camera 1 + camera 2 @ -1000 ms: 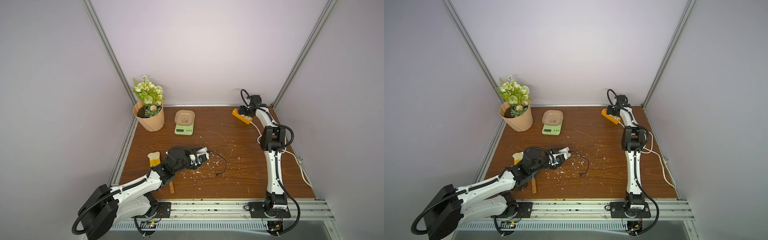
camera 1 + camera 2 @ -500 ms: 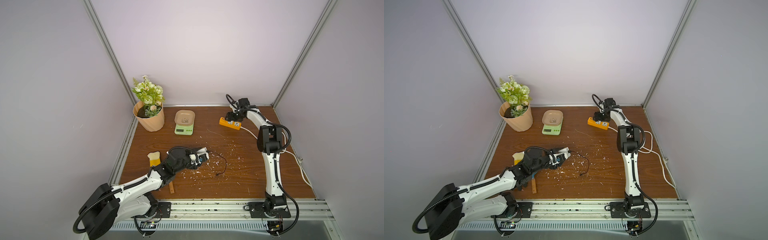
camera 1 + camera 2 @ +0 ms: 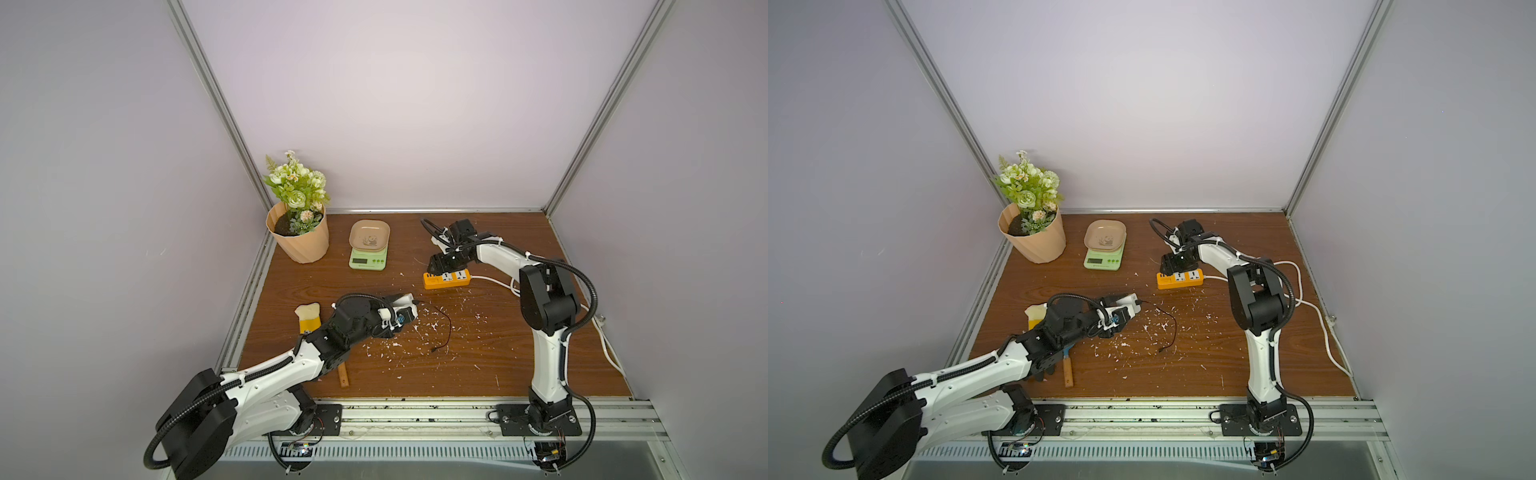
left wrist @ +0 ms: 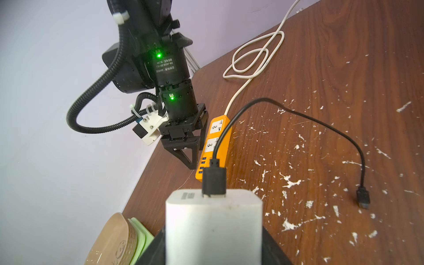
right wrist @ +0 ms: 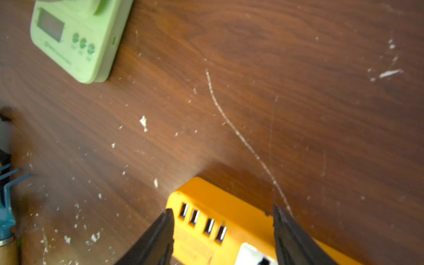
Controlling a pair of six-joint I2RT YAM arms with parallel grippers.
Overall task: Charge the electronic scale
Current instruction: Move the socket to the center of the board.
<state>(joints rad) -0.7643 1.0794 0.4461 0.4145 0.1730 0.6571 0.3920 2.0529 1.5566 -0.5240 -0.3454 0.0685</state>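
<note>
Right claw [image 5: 222,212] clamps the orange plastic power strip [image 5: 231,204] at its USB end, pale-green square electronic scale [image 5: 75,43] well ahead; left claw [image 3: 400,311] grips a white boxy charger [image 4: 213,227].

Scuffed wood-grain table [image 3: 478,374]; smooth plastic scale [image 3: 368,262].
</note>
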